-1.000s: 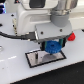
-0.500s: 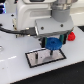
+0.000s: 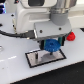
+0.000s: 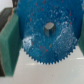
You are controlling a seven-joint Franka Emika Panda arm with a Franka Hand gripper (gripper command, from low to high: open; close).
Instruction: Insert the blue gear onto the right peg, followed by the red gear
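**Blue gear held over the plate, peg alignment is the question**

At the exterior view's left lies bare white table (image 3: 12, 67). Next comes the black-framed white plate (image 3: 35, 59), flat on the table, a dark upright peg on its left part. Above the plate's right half hangs the gripper (image 3: 52, 42), and the blue gear (image 3: 53, 46) sits between its fingers, low and close to the plate surface; whether it touches the plate cannot be told at this sharpness. Further to the exterior view's right, well apart from the plate, the red gear (image 3: 71, 36) rests on the table, untouched.

In the wrist view the blue gear (image 4: 46, 34) fills most of the picture, lying flat with its flat face toward the camera and a teal finger pad (image 4: 9, 45) pressed against its rim on one side; the other finger is barely seen at the opposite edge. The jaws are closed onto the gear's rim, spread only as far as the gear's width, and hold nothing else.

The right peg is not clearly seen in either view; the gear and gripper cover the place where it should stand. A pale spot shows at the hub hole (image 4: 49, 27), but whether that is the peg tip or the plate beneath cannot be told.

The coming move appears to turn on one thing: the gear's centre hole must sit straight above the upright peg, axis to axis, before descending and releasing. Any sideways offset would likely land the hub on the peg tip.
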